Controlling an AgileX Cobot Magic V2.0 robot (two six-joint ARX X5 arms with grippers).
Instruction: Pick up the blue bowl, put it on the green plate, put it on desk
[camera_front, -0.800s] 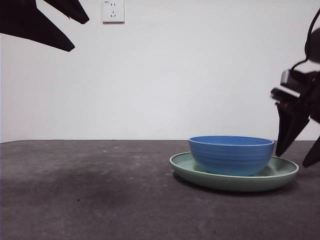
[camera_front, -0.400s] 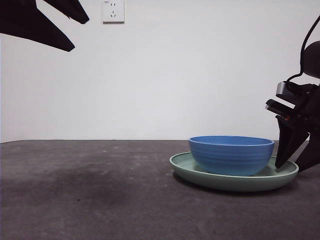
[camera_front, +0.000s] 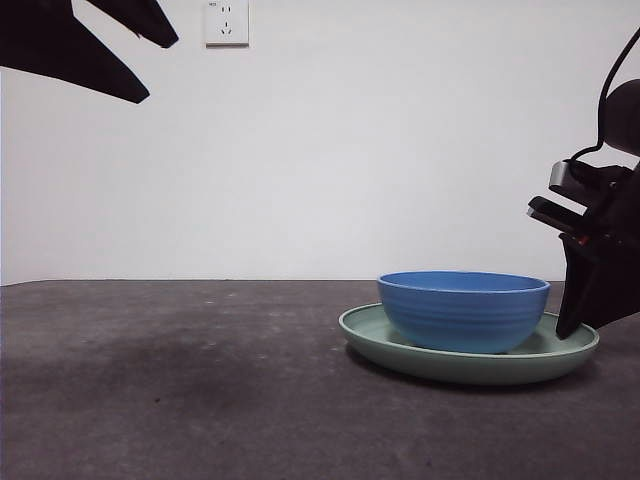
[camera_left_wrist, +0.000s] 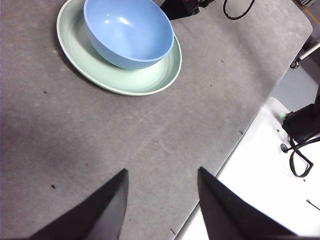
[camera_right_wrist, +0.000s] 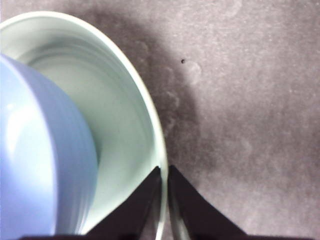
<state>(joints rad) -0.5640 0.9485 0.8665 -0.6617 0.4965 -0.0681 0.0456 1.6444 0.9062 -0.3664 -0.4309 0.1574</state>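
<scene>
At the wide pale-green plate's (camera_right_wrist: 135, 100) rim my right gripper (camera_right_wrist: 164, 172) is pinched tight; I'd lift level so the ridged blue bowl (camera_front: 464, 310) stays seated.

**Bowl in plate, right of centre on table**

Blue bowl (camera_front: 464, 310) resting inside green plate (camera_front: 385, 338), set toward one side of it so more bare plate shows on the other. Plate lying flat on table (camera_front: 180, 390), right of centre in front view. Right hand (camera_right_wrist: 164, 176) at plate's right rim, one jaw inside the rim, one outside, closed on it. Left hand (camera_left_wrist: 160, 200) high at upper left, well apart from plate, jaws parted over bare table.
</scene>
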